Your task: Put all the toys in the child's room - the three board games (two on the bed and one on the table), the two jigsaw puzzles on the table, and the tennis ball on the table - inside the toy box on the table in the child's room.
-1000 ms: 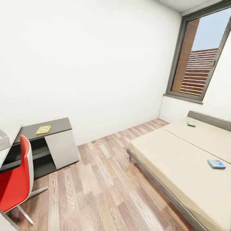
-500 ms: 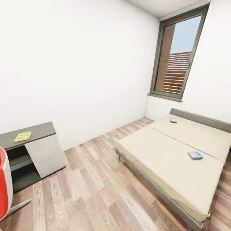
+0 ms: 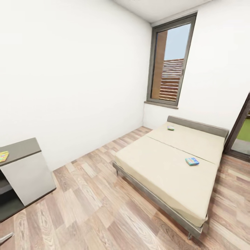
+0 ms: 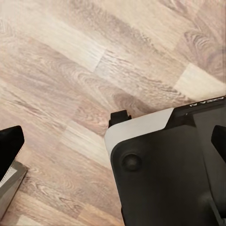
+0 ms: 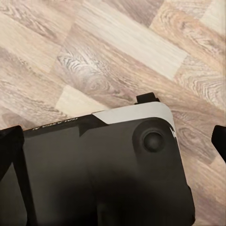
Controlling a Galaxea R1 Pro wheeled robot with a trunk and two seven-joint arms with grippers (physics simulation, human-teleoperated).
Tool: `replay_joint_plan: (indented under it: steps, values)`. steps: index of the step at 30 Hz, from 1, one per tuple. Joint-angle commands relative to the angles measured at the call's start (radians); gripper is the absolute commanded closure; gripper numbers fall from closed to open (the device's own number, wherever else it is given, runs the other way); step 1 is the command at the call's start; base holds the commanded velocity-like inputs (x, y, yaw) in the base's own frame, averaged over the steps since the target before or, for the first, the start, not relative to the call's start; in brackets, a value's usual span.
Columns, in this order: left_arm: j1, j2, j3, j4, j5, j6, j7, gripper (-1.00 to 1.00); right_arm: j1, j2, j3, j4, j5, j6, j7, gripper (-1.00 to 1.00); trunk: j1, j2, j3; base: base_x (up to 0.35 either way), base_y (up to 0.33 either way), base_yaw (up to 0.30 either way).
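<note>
Two board games lie flat on the bed (image 3: 166,166), a low double bed with a plain beige mattress on a dark grey frame. One small blue-green box (image 3: 192,161) sits near the bed's right edge; the other board game (image 3: 170,128), too small to read, lies close to the grey headboard (image 3: 198,125). Well apart from the bed, on the dark-grey-topped section of the table (image 3: 21,150), a corner of a jigsaw puzzle (image 3: 3,156) shows yellow, green and pink. Wood-plank floor (image 3: 90,201) runs between bed and table under white walls, with a tall window (image 3: 170,62) beyond the headboard. Both wrist views look down past the robot's dark base (image 4: 169,169) at the floor; whether either gripper is spread or pressed together cannot be told
</note>
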Motion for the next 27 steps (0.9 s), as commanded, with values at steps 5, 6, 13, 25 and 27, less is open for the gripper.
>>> replay_joint_plan:
  steps: [5,6,13,25,27]
  values:
    - [0.000,-0.001,-0.002,-0.003,-0.010,0.006,-0.001,-1.00,-0.001,0.001,-0.004,-0.001,-0.004,0.001,-0.001,-1.00,0.000,-0.001,0.001,0.000,0.000,-0.287]
    - [0.000,-0.001,-0.002,-0.003,-0.010,0.006,-0.001,-1.00,-0.001,0.001,-0.004,-0.001,-0.004,0.001,-0.001,-1.00,0.000,-0.001,0.002,0.000,0.000,-0.287]
    - [0.000,-0.002,-0.002,-0.003,-0.010,0.006,-0.001,-1.00,-0.001,0.001,-0.004,-0.001,-0.005,0.002,-0.001,-1.00,0.000,-0.001,0.005,0.000,0.000,-0.287]
    - [0.000,-0.003,-0.002,-0.003,-0.010,0.007,-0.001,-1.00,-0.001,0.001,-0.004,-0.001,-0.005,0.002,-0.001,-1.00,0.000,-0.001,0.004,0.000,0.000,-0.286]
    - [0.000,-0.003,-0.002,-0.003,-0.010,0.007,-0.001,-1.00,-0.001,0.001,-0.004,-0.001,-0.005,0.002,-0.001,-1.00,0.000,-0.001,0.003,0.000,0.000,-0.279]
